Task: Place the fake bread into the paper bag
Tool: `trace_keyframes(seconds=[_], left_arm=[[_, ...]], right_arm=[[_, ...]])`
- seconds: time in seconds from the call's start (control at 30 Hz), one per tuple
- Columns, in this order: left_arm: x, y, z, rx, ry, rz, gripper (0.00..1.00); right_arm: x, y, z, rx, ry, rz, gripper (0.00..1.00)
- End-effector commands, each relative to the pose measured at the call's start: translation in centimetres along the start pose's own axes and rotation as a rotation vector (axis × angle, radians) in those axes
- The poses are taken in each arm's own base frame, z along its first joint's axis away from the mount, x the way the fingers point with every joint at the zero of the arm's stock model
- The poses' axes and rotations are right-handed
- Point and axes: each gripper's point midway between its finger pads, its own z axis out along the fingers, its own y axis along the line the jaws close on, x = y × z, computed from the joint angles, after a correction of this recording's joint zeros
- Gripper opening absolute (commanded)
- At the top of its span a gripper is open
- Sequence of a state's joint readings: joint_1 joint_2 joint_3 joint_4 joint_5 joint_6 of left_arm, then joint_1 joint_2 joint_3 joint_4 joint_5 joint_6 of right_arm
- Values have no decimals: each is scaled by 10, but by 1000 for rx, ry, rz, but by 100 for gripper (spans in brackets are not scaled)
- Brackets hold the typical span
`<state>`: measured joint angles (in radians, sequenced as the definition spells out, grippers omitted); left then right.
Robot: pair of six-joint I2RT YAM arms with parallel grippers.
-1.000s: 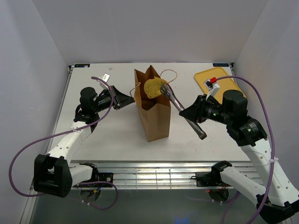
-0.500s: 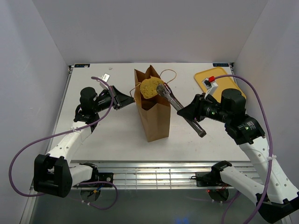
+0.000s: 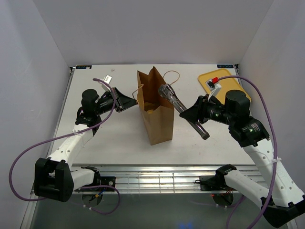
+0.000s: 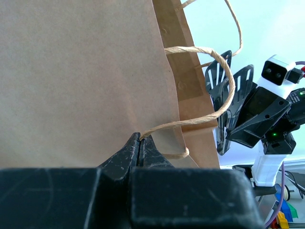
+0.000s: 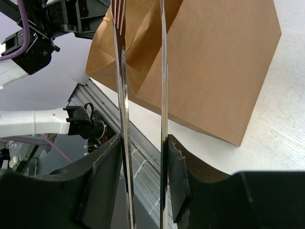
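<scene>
Leftmost, the left gripper [image 4: 140, 140] is pinched together on the twisted paper handle [image 4: 190, 47] of the paper bag [image 3: 159, 121], which stands upright midway across the desk [image 3: 109, 138], mouth open. Down inside the bag a yellowish piece of fake bread [image 3: 149, 111] shows. Above the mouth hang metal tongs [image 3: 183, 109], blades apart, clamped between the right gripper's [image 5: 144, 143] fingers. A yellow tray [image 3: 206, 78] lies at the desk's far right corner.

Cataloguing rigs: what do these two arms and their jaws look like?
The left arm and right arm have white links, black joints and black jaws. A purple cable loops along each. A white box with a red tip sits on the right wrist.
</scene>
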<state>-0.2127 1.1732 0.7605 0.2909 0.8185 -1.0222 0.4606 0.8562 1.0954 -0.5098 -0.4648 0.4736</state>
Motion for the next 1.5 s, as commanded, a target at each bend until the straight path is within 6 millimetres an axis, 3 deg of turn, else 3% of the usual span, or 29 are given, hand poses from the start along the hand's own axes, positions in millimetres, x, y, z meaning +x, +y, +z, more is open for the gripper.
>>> trace_keyframes(seconds=[0.0, 0.13, 0.27, 0.37, 0.43, 0.47, 0.5, 0.53, 0.87, 0.9, 1.03, 1.1, 1.17, 1.2, 1.23, 1.3, 1.4, 1.47], left_arm=[[-2, -9, -2, 1, -5, 14, 0], [-3, -14, -4, 10, -12, 25, 8], [-5, -25, -6, 30, -19, 44, 27], [-10, -39, -10, 52, -36, 71, 57], [-12, -49, -14, 65, -51, 90, 64], [-15, -55, -15, 73, -58, 104, 72], [-15, -57, -16, 72, -58, 109, 88], [-16, -62, -17, 76, -59, 116, 97], [-47, -111, -38, 15, -174, 269, 98], [-51, -123, -45, 8, -198, 294, 98], [-70, -132, -64, -94, -319, 375, 98], [-79, -124, -72, -169, -374, 395, 98], [-83, -123, -79, -205, -402, 429, 98], [-85, -116, -81, -242, -412, 424, 98], [-86, -112, -81, -261, -412, 426, 98], [-85, -103, -81, -296, -401, 427, 98], [-83, -90, -81, -332, -392, 416, 98], [-85, -82, -85, -369, -416, 408, 98]], right_arm=[[-11, 9, 2, -44, -38, -40, 46], [-13, 11, 0, -44, -47, -46, 46], [-18, 13, -2, -42, -55, -57, 46], [-22, 15, -5, -36, -61, -72, 46], [-24, 16, -6, -31, -62, -81, 46], [-25, 16, -6, -30, -63, -82, 46], [-26, 15, -5, -26, -62, -84, 46], [-25, 15, -5, -26, -58, -83, 46], [-42, 24, -6, -30, -81, -97, 46], [-52, 28, -10, -27, -103, -108, 46], [-87, 47, -24, -17, -190, -160, 46], [-107, 39, -26, 67, -222, -177, 46], [-131, 43, -41, 134, -266, -235, 47], [-143, 26, -37, 227, -278, -237, 47], [-154, 26, -45, 271, -294, -252, 47], [-167, -5, -42, 429, -302, -282, 47], [-174, -50, -38, 635, -291, -309, 47], [-167, -81, -30, 742, -258, -313, 46]])
